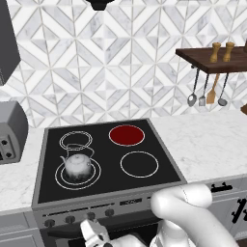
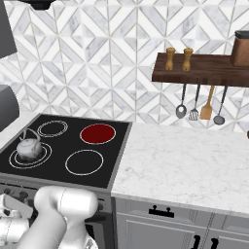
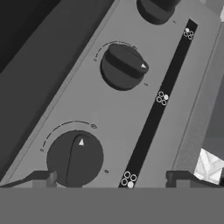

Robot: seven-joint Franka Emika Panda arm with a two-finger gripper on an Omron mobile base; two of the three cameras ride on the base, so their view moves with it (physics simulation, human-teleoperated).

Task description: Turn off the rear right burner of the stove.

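Note:
The rear right burner (image 1: 126, 135) (image 2: 97, 133) glows deep red on the stove's black glass top (image 1: 103, 185). A row of small dark knobs (image 1: 90, 215) runs along the grey steel front panel. My gripper (image 1: 91, 230) hangs low, just in front of that panel. In the hand view the gripper (image 3: 111, 177) is open, its fingertips (image 3: 41, 177) wide apart with nothing between them. One knob (image 3: 74, 158) sits close by the left tip, a second knob (image 3: 123, 66) is farther up the panel, and a third (image 3: 155, 8) is at the top edge.
A steel kettle (image 1: 77, 165) stands on the front left double-ring zone. A grey toaster oven (image 1: 9, 130) sits left of the stove. A marble counter (image 1: 207, 140) stretches to the right, under a wooden shelf (image 1: 212, 60) with shakers and hanging utensils (image 1: 205, 91).

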